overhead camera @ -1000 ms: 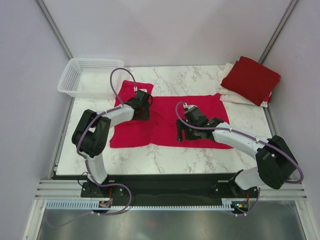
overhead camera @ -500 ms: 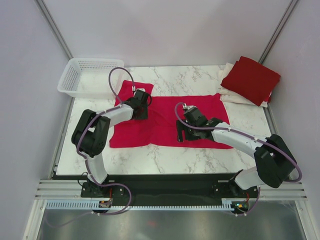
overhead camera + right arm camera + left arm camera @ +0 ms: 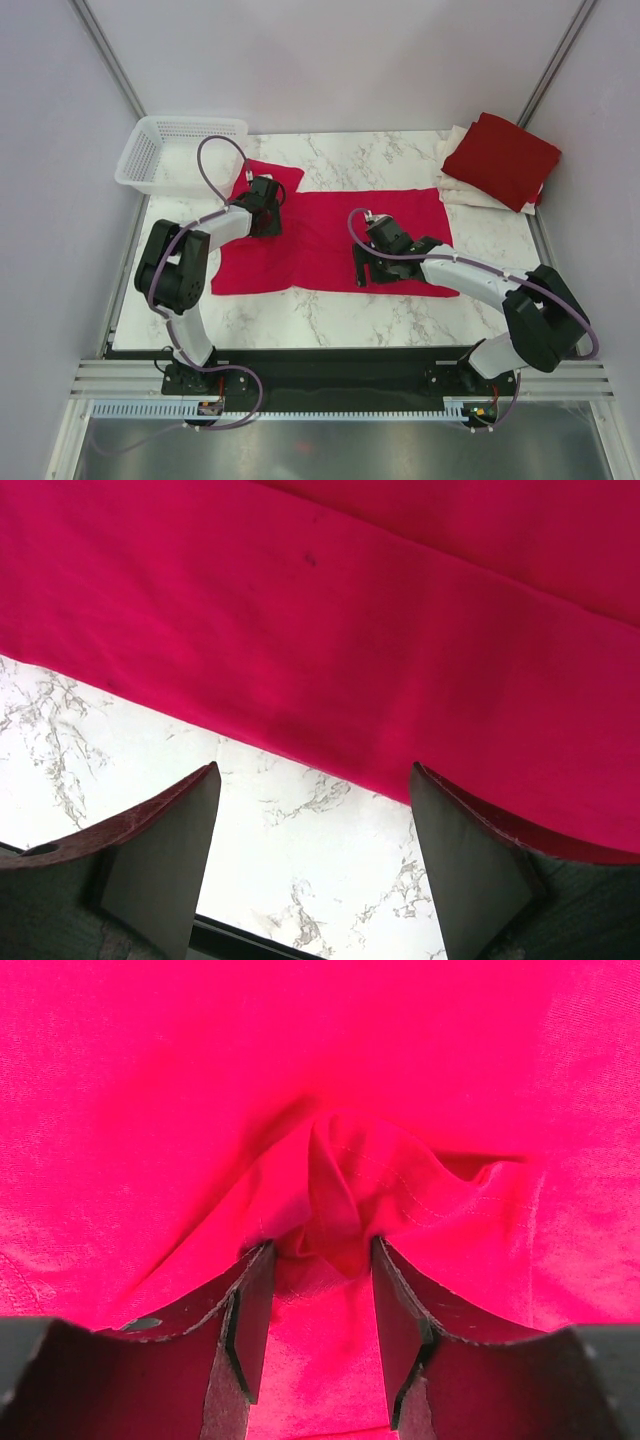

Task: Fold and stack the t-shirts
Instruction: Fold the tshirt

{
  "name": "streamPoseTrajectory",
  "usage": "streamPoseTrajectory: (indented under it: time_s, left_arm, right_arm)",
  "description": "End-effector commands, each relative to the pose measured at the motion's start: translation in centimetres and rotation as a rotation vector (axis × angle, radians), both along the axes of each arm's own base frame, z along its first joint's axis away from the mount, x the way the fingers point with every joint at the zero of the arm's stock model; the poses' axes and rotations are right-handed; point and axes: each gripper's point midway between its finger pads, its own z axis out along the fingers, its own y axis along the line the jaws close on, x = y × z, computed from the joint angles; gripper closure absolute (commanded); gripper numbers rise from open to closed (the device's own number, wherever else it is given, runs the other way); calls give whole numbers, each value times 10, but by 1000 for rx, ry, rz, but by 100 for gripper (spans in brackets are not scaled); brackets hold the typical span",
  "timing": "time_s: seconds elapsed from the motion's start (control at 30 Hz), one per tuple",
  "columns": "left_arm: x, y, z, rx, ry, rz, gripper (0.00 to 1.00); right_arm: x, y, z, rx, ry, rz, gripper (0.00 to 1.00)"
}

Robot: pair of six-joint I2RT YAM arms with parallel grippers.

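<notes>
A bright crimson t-shirt [image 3: 330, 240] lies spread on the marble table, one sleeve up at the back left. My left gripper [image 3: 263, 214] sits on its left part, part open around a bunched fold of the cloth [image 3: 335, 1210] between the fingertips [image 3: 255, 1290]. My right gripper [image 3: 366, 270] is open and empty just above the shirt's near edge [image 3: 400, 630], with bare marble [image 3: 300, 870] under its jaws. A folded darker red t-shirt [image 3: 502, 158] lies on folded white t-shirts [image 3: 462, 190] at the back right.
A white mesh basket [image 3: 180, 150] stands at the back left corner. Grey walls with metal posts close in the table on both sides. The table's near edge [image 3: 330, 345] runs just in front of the crimson shirt.
My left gripper has moved left and back with the cloth, dragging the shirt's left part leftward and flattening it. The right gripper has barely moved.
</notes>
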Motion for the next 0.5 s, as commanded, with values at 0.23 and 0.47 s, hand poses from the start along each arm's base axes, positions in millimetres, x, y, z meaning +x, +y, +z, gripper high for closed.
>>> streamPoseTrajectory:
  time_s: [0.23, 0.47]
  left_arm:
    - [7, -6, 39, -81, -77, -29, 60]
    - [4, -2, 32, -68, -55, -33, 69]
  right_arm:
    - [1, -2, -7, -19, -3, 3, 16]
    - [0, -3, -12, -27, 7, 6, 16]
